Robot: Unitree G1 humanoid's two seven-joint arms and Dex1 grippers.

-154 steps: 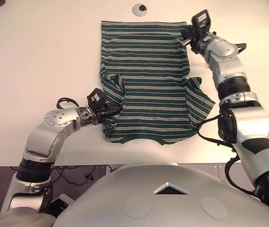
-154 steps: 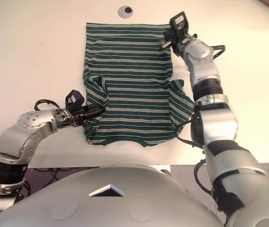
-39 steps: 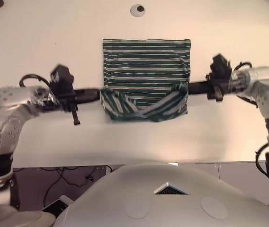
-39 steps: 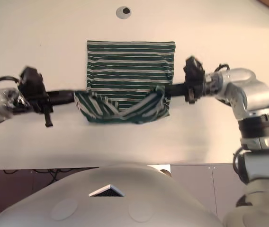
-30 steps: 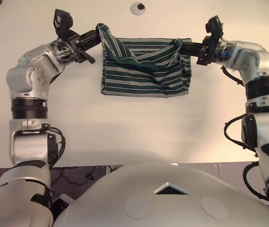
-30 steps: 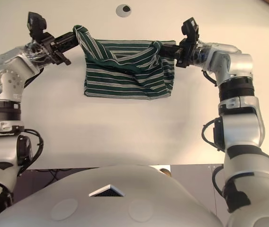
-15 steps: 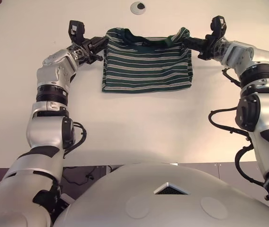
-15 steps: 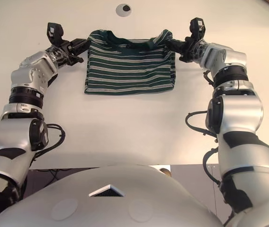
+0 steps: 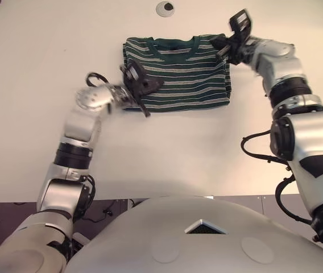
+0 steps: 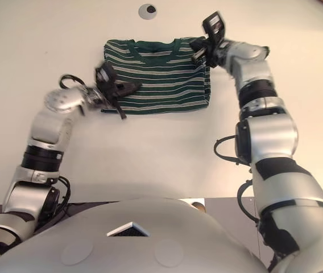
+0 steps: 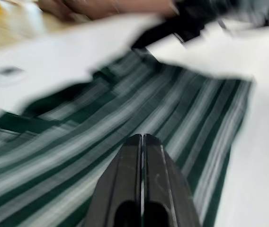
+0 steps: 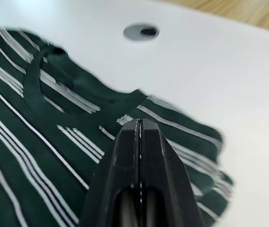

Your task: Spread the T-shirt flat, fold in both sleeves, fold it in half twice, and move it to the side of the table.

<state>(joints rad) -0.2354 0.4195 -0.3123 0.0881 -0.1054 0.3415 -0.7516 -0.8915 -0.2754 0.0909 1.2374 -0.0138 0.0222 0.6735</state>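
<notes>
Just beyond T-shirt (image 9: pixel 176 74), round grommet (image 9: pixel 166 8).

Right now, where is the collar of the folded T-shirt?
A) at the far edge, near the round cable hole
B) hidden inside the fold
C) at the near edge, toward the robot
A: the collar shows along the far edge of the T-shirt, on the side of the round cable hole.

Both head eyes look forward and down from above the near edge of the desk (image 9: pixel 25 68). They share the whole T-shirt (image 9: pixel 178 79), slightly offset sideways. The left wrist camera looks closely along the left end effector (image 11: pixel 142 138), across the shirt toward its far right corner. The right wrist camera looks closely along the right end effector (image 12: pixel 139 123), toward the far grommet (image 12: pixel 141 32).
</notes>
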